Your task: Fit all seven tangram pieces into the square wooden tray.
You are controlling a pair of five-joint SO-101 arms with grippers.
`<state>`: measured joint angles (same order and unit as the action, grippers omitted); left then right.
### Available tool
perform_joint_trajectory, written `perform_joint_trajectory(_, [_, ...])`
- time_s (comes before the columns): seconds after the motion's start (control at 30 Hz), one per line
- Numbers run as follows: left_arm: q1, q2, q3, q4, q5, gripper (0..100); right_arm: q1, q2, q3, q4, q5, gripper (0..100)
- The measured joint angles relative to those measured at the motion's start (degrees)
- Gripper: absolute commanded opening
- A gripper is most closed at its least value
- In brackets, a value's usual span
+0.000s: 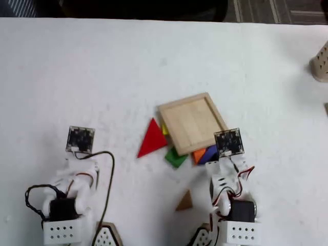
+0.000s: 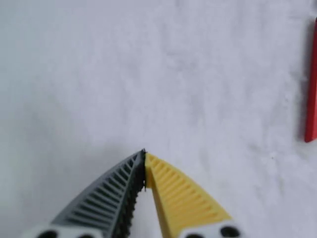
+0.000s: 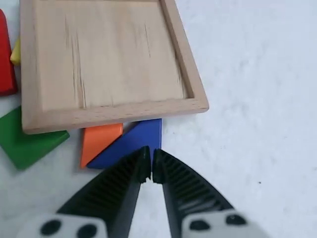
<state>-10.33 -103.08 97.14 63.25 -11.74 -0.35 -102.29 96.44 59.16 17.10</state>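
Pincers: we count two. The left pincer (image 2: 144,167) is closed on nothing over bare table (image 2: 148,59); the right pincer (image 3: 150,166) is closed on nothing, tips at the blue piece (image 3: 133,141).
Tray: one tray (image 1: 192,123), near the table's middle, its floor bare wood.
Pieces: we count six, all outside the tray.
Red triangle (image 1: 151,137): one, at the tray's 8 o'clock, just beside it.
Yellow piece (image 1: 164,129): one, at 9 o'clock, partly hidden by the rim.
Green piece (image 1: 175,157): one, at 7 o'clock.
Orange piece (image 1: 199,155): one, at 6 o'clock, touching the blue piece.
Tan triangle (image 1: 185,201): one, at 6 o'clock, well apart.
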Motion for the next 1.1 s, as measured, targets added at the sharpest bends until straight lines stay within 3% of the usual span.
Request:
perform_joint_trajectory(0.27, [0.7, 0.1, 0.0, -13.2, 0.0, 3, -0.1, 0.0, 0.0, 3.4, 0.1, 2.0])
perform_joint_trajectory(0.4, [1.2, 0.1, 0.0, -8.8, 0.0, 3, 1.3, 0.0, 0.0, 5.4, 2.5, 1.8])
perform_joint_trajectory(0.53, [1.2, 0.1, 0.0, -4.6, 0.0, 3, 4.8, 0.0, -0.5, 5.4, 14.6, 1.9])
perform_joint_trajectory(0.67, [1.2, 0.1, 0.0, -2.9, 0.0, 5, 7.5, 0.0, -1.7, 5.4, 14.9, 1.8])
perform_joint_trajectory(0.83, [1.2, 0.1, 0.0, -2.4, 0.0, 20, 7.6, 0.2, -4.5, 6.3, 14.9, 1.7])
perform_joint_trajectory(1.1, [1.1, 6.8, -1.8, -2.6, 0.7, 16, 7.6, 18.5, -19.8, 8.2, 14.9, 2.1])
